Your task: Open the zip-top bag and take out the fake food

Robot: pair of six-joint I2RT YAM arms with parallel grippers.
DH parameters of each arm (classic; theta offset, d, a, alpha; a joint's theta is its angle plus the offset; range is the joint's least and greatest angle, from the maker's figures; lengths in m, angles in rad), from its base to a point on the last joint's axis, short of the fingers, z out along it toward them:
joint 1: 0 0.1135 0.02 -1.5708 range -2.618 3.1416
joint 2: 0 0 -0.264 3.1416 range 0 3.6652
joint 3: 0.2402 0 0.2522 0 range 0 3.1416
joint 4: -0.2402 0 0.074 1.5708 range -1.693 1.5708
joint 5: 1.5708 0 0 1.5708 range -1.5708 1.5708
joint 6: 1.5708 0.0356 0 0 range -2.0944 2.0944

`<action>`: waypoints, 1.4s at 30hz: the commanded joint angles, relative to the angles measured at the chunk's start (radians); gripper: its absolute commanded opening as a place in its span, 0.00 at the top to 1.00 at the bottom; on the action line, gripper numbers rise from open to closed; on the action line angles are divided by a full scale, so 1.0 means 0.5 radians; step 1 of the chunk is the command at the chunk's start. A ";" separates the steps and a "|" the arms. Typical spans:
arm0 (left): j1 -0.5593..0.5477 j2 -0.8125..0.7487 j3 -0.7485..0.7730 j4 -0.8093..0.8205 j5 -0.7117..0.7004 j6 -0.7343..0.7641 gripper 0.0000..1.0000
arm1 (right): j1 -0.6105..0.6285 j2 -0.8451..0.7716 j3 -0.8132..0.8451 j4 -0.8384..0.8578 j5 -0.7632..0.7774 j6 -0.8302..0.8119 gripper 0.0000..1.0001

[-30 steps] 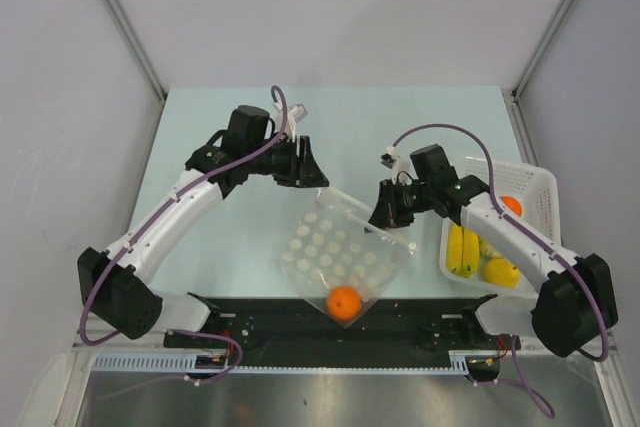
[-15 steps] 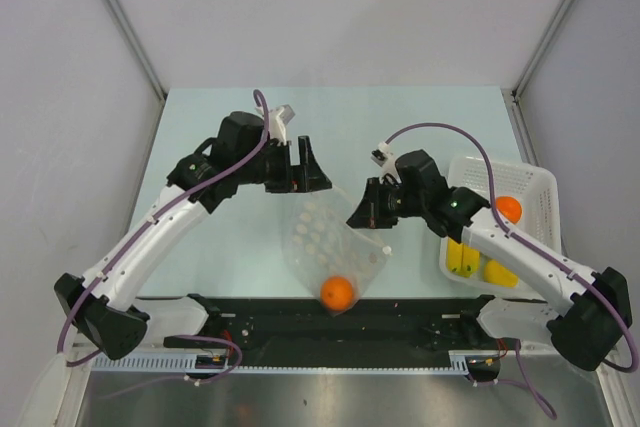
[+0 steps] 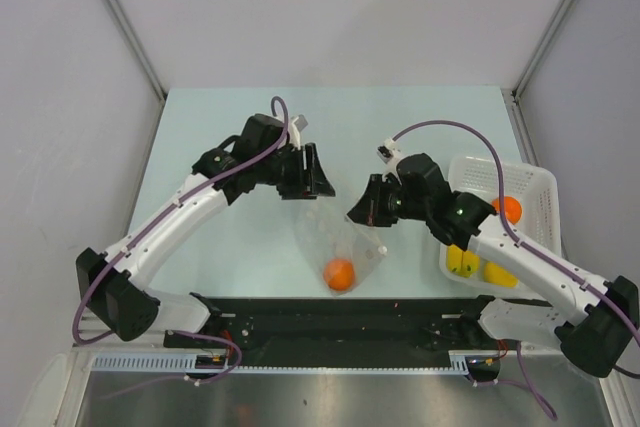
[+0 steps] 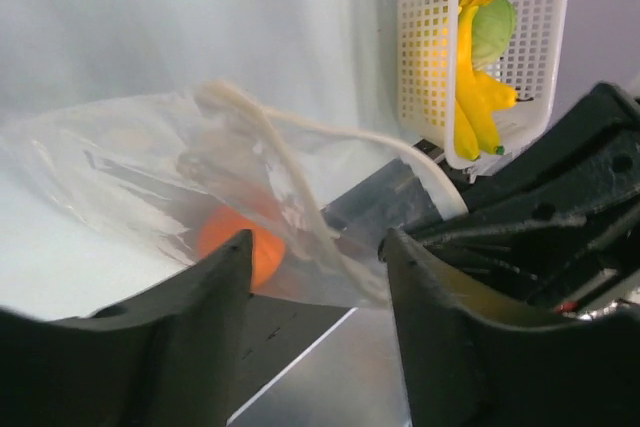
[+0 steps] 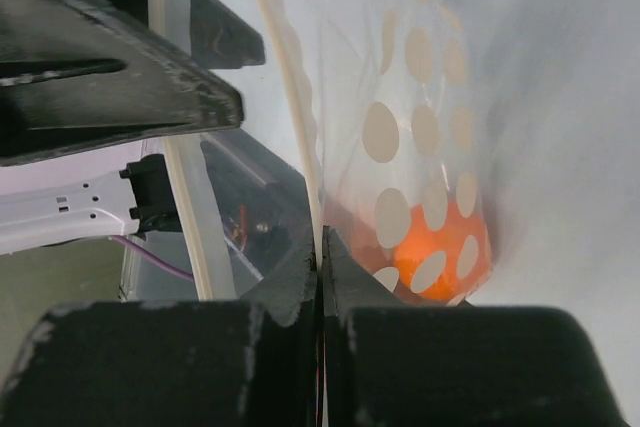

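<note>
Zip: the white zip strip [image 4: 330, 132] of the clear, crinkly, dot-printed zip-top bag [image 3: 335, 237] shows as two parted lips in both wrist views, so I judge the opening step done. Emptying is not yet done. A yellow plastic banana bunch [image 3: 460, 260], a yellow lemon-like fruit [image 3: 498, 272], a pale green cabbage [image 4: 492, 32] and a small orange piece [image 3: 508, 209] lie in the white perforated plastic basket [image 3: 545, 182] at the right. Left to do: one glossy round orange [image 3: 340, 274] sits in the bottom corner of the bag, which appears to hang between the two arms over the pale green table [image 3: 420, 117], apart from the basket. The right gripper [image 3: 362, 215] is clamped tight on the bag's rim, with film pinched in the seam between its fingers. The left gripper [image 3: 318, 182] has its jaws parted. A lip of the bag lies across the gap beyond them, and the wrist view shows no pinch. Room: the orange-laden corner hangs just beside the black base rail [image 3: 300, 312] at the near edge. The basket wall sits close under the right forearm. Open room lies toward the far half of the table, and the side walls are well apart.
</note>
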 commanded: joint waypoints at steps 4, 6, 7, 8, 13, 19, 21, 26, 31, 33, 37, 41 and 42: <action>-0.022 0.056 0.036 0.210 0.121 0.125 0.82 | 0.017 -0.051 0.078 -0.019 0.135 0.001 0.97; -0.025 0.059 0.097 0.183 0.096 0.171 1.00 | 0.014 -0.041 0.100 -0.074 0.166 -0.002 0.92; -0.031 0.056 0.116 0.171 0.081 0.220 1.00 | 0.005 -0.035 0.118 -0.169 0.209 -0.005 0.90; -0.031 0.059 0.159 0.149 0.075 0.242 1.00 | -0.008 -0.014 0.167 -0.230 0.230 -0.035 0.81; -0.031 0.102 0.242 0.088 0.136 0.276 1.00 | -0.179 0.096 0.372 -0.700 0.292 -0.247 0.55; -0.035 0.126 0.270 0.076 0.161 0.248 1.00 | -0.180 0.274 0.817 -0.998 0.353 -0.398 0.36; -0.038 0.133 0.285 0.082 0.155 0.236 1.00 | -0.146 0.317 0.921 -1.016 0.384 -0.382 0.36; -0.050 0.151 0.300 0.079 0.124 0.230 1.00 | 0.004 0.357 1.112 -0.940 0.464 -0.278 0.36; -0.053 0.154 0.300 0.082 0.109 0.208 1.00 | 0.103 0.397 1.186 -0.851 0.470 -0.208 0.53; -0.059 0.154 0.310 0.082 0.106 0.199 1.00 | 0.146 0.422 1.143 -0.805 0.470 -0.152 0.64; -0.056 0.154 0.316 0.079 0.096 0.199 1.00 | 0.164 0.468 0.993 -0.762 0.531 -0.036 0.84; -0.068 0.157 0.313 0.069 0.096 0.202 1.00 | 0.173 0.526 0.901 -0.710 0.660 -0.014 0.92; -0.071 0.157 0.316 0.072 0.093 0.202 1.00 | 0.173 0.547 0.910 -0.722 0.685 0.019 0.93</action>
